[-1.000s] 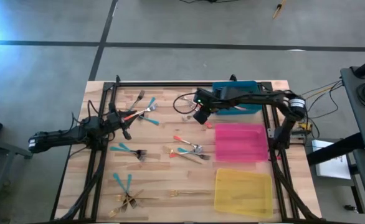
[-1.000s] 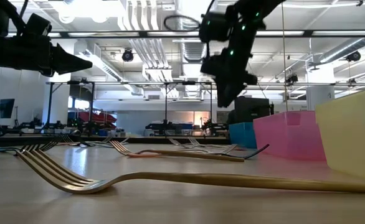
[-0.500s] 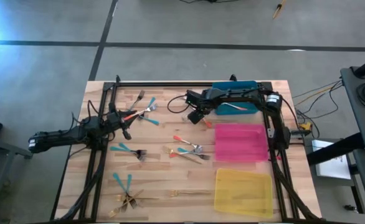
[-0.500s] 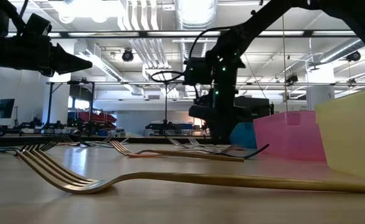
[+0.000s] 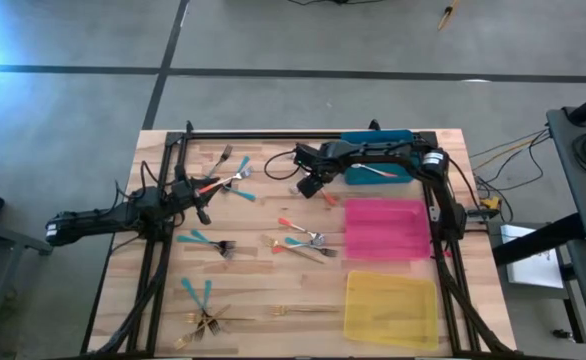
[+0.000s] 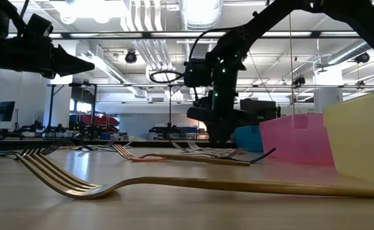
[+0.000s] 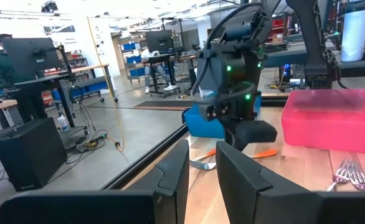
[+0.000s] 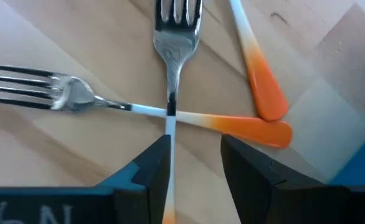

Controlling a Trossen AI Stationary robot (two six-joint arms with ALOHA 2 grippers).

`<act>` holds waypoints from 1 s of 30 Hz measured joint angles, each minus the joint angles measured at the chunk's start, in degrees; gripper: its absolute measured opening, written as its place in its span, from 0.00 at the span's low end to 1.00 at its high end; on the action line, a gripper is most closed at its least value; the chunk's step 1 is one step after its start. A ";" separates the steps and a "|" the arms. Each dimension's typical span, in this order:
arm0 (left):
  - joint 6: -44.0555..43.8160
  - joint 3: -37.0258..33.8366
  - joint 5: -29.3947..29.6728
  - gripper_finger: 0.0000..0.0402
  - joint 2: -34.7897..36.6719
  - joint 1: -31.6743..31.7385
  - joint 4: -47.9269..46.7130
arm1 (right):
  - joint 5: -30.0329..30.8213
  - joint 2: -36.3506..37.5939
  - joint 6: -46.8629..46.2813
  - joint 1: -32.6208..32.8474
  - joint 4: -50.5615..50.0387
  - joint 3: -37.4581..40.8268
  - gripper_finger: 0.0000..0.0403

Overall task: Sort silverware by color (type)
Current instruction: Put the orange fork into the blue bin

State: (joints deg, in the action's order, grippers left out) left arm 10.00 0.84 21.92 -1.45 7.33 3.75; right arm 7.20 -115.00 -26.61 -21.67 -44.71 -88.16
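Sorting has barely begun: one fork (image 5: 373, 171) lies in the blue tray (image 5: 398, 140) at the far edge, the rest scattered over the surface (image 5: 263, 225), while the right gripper (image 8: 195, 165), fingers spread, straddles crossed orange forks (image 8: 170, 68) beside it.

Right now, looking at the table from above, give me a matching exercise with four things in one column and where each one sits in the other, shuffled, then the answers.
Things:
1. blue tray
2. pink tray
3. yellow tray
4. right gripper

Places:
A. near right corner of the table
B. far edge, with a fork lying inside
C. low over crossed orange-handled forks, fingers open
D. right side, between the other two trays

Pairs: 1-B, 2-D, 3-A, 4-C
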 joint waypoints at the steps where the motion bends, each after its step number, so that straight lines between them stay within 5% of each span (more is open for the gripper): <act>1: -0.02 0.00 -0.01 0.16 0.00 0.02 0.00 | 0.00 0.47 -0.21 0.04 0.06 -0.19 0.32; 30: 0.00 0.00 0.01 0.16 0.00 0.00 0.02 | -1.22 -3.87 0.01 1.75 1.25 0.14 0.34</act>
State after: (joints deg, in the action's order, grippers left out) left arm 10.00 0.84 21.93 -1.45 7.34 3.77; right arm 5.98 -118.87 -26.60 -19.92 -43.46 -88.02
